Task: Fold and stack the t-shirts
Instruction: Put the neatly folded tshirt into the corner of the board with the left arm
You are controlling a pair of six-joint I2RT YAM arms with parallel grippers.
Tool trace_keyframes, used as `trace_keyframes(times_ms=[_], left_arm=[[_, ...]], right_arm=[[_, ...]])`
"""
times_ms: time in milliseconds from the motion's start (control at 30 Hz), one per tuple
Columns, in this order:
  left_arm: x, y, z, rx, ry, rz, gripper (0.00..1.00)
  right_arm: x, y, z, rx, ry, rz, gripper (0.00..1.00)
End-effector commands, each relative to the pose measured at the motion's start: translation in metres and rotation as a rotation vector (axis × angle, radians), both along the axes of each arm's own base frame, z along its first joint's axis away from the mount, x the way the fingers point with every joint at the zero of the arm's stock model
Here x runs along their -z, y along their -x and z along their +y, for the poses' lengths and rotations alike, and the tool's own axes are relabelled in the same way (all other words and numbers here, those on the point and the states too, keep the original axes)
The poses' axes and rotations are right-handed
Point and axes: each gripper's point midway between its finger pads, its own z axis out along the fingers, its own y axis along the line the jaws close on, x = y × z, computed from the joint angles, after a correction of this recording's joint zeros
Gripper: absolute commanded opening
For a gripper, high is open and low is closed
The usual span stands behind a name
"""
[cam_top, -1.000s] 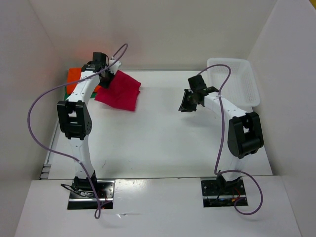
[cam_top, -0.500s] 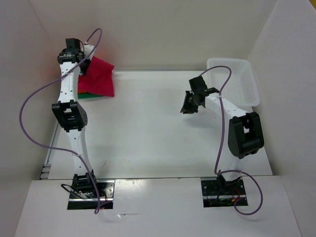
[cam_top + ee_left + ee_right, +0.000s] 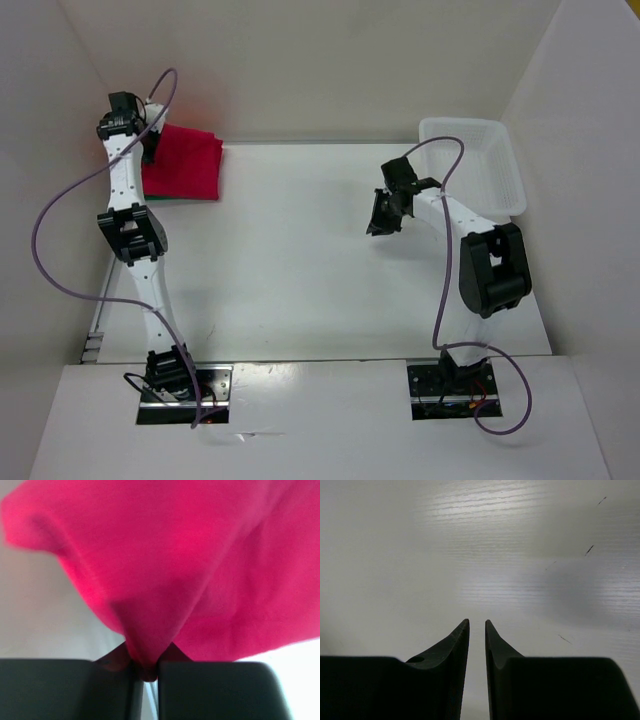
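**benchwatcher:** What's the overhead cam giving you?

**me (driving remote):** From the top view, my left arm is stretched right out to the far left corner of the bench (image 3: 300, 260). The left tool (image 3: 148, 143) is at the left edge of the magenta-red t-shirt (image 3: 188, 165), which reads as a fairly neat rectangle in that corner, close to the back wall. A thin strip of the green t-shirt (image 3: 170, 199) peeks out along its near edge, so the red one is on top of the green. My right arm is bent over the right half. The right tool (image 3: 385, 213) hangs above bare bench, well apart from the shirts, with the white mesh basket (image 3: 505, 150) behind it at the far right.

**benchwatcher:** And the left wrist cam? Is it actually gripping?

**me:** Yep. Red cloth (image 3: 200, 555) fills almost the whole frame, and a bunched pinch of it is clenched between the two dark fingers of the left tool (image 3: 146, 667). A pale surface shows on the left and at the lower right. I can't tell from here how much of the shirt is resting on the pile.

**benchwatcher:** Right wrist?

**me:** Just the right tool (image 3: 477, 625) pointing at bare bench (image 3: 470, 540). Its tips are parted by a narrow slit and there's nothing in it, so it's released and holding nothing.
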Motion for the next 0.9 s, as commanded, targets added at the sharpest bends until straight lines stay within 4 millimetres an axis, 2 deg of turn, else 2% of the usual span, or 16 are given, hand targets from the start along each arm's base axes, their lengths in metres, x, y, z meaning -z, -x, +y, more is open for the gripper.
trace_keyframes(times_ms=[0, 67, 100, 133, 200, 267, 333, 433, 533, 633, 667, 700, 733, 800, 833, 867], left_arm=[[0.020, -0.005, 0.016, -0.084, -0.018, 0.007, 0.18], [0.023, -0.003, 0.044, -0.172, -0.077, -0.001, 0.31], [0.017, -0.004, 0.048, -0.196, -0.094, -0.020, 0.55], [0.013, -0.001, 0.062, -0.228, -0.114, -0.033, 0.63], [0.007, 0.008, 0.085, -0.306, -0.132, -0.052, 0.76], [0.003, 0.013, 0.097, -0.340, -0.135, -0.061, 0.81], [-0.012, 0.019, 0.107, -0.366, -0.152, -0.089, 0.94], [-0.031, 0.028, 0.122, -0.403, -0.175, -0.120, 0.99], [-0.047, 0.029, 0.107, -0.360, -0.119, -0.144, 0.99], [-0.065, 0.033, 0.081, -0.276, -0.023, -0.162, 0.99], [-0.083, 0.037, 0.066, -0.243, -0.006, -0.181, 0.99], [-0.088, 0.033, 0.045, -0.157, 0.038, -0.185, 0.99], [-0.100, 0.040, 0.034, -0.130, 0.062, -0.195, 0.99], [-0.109, 0.043, -0.006, -0.009, 0.151, -0.188, 0.99], [-0.123, 0.051, -0.018, 0.036, 0.172, -0.201, 0.99], [-0.128, 0.061, -0.031, 0.079, 0.206, -0.185, 0.99]], right_arm=[[-0.007, -0.003, -0.001, -0.015, 0.002, -0.001, 0.24], [-0.006, -0.001, 0.000, -0.019, -0.003, 0.010, 0.24], [-0.006, -0.001, 0.000, -0.019, -0.003, 0.010, 0.24], [-0.007, 0.000, 0.002, -0.024, -0.012, 0.013, 0.24], [-0.007, 0.001, 0.003, -0.029, -0.019, 0.015, 0.24], [-0.008, 0.002, 0.006, -0.037, -0.035, 0.020, 0.24], [-0.004, 0.002, 0.006, -0.037, -0.032, 0.029, 0.24], [-0.008, 0.002, 0.006, -0.037, -0.035, 0.020, 0.24], [-0.017, 0.002, 0.006, -0.038, -0.041, -0.002, 0.24], [-0.027, 0.004, 0.000, -0.032, -0.015, -0.026, 0.28], [-0.031, 0.003, -0.004, -0.020, 0.002, -0.044, 0.31], [-0.033, 0.005, -0.008, -0.022, 0.017, -0.045, 0.34], [-0.041, 0.009, -0.011, -0.025, 0.030, -0.058, 0.38], [-0.047, 0.013, -0.016, -0.026, 0.065, -0.074, 0.53], [-0.054, 0.020, -0.021, -0.028, 0.079, -0.085, 0.58], [-0.061, 0.019, -0.025, -0.014, 0.094, -0.110, 0.74]])
